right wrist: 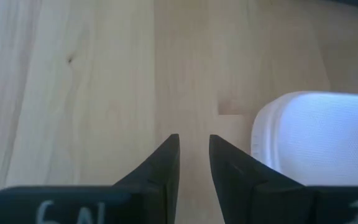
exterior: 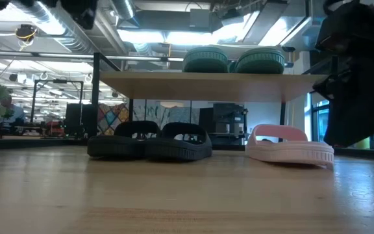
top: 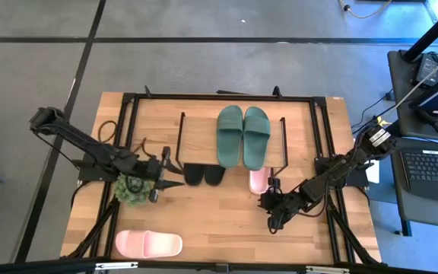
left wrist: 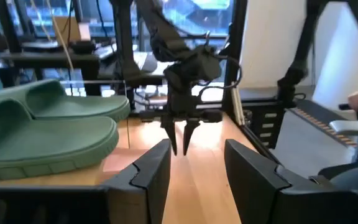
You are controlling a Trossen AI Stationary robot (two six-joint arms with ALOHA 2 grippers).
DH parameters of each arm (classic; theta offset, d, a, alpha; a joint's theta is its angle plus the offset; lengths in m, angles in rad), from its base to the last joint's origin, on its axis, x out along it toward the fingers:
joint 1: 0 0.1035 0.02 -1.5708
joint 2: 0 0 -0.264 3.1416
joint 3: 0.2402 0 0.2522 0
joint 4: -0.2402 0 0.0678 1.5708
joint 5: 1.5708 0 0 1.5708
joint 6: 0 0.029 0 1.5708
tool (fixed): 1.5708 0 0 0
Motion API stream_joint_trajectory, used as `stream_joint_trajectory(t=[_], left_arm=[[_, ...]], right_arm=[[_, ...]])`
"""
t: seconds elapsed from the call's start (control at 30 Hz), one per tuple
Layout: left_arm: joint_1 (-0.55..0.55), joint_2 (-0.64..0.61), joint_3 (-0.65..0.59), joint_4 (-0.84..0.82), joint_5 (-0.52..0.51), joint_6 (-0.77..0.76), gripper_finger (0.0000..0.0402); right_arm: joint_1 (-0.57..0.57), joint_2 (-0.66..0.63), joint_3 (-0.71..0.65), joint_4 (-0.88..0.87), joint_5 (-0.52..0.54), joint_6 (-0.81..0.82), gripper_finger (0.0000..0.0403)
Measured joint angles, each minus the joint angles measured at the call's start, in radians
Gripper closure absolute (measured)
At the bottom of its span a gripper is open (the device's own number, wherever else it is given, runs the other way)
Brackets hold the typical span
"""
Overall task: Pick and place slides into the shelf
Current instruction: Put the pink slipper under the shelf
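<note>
The dark green pair [top: 243, 135] lies soles down on the shelf's wooden top board [top: 204, 129], also in the low view [exterior: 232, 60]. Under the board the black pair [top: 204, 176] [exterior: 149, 140] and one pink slide [top: 258, 180] [exterior: 291, 147] rest on the table. The other pink slide [top: 148, 243] lies by the table's near-left edge. My left gripper [top: 175, 183] [left wrist: 197, 152] is open, raised left of the black pair, holding nothing. My right gripper [top: 272, 221] [right wrist: 194, 140] points down at bare table near the first pink slide, with a narrow gap between its fingers.
A small green plant [top: 131, 189] sits on the table under my left arm. The table's black frame [top: 322, 137] rises around the shelf. A pale rounded thing [right wrist: 316, 140] lies just beside my right fingers. Bare wood [top: 219, 221] stretches between the grippers.
</note>
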State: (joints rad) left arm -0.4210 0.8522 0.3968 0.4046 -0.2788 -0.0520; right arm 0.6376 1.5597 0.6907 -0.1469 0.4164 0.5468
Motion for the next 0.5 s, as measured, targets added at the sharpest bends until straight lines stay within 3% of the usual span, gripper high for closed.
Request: stream_joint_trajectory(t=[0.27, 0.5], left_arm=[[0.0, -0.181, -0.141, 0.037, 0.004, -0.012, 0.0259], [0.0, -0.231, -0.182, 0.055, 0.003, -0.023, 0.0259]], right_arm=[[-0.026, 0.0, 0.0, -0.024, 0.0, 0.023, 0.0314], [-0.034, 0.001, 0.0, -0.023, -0.029, 0.015, 0.0314]])
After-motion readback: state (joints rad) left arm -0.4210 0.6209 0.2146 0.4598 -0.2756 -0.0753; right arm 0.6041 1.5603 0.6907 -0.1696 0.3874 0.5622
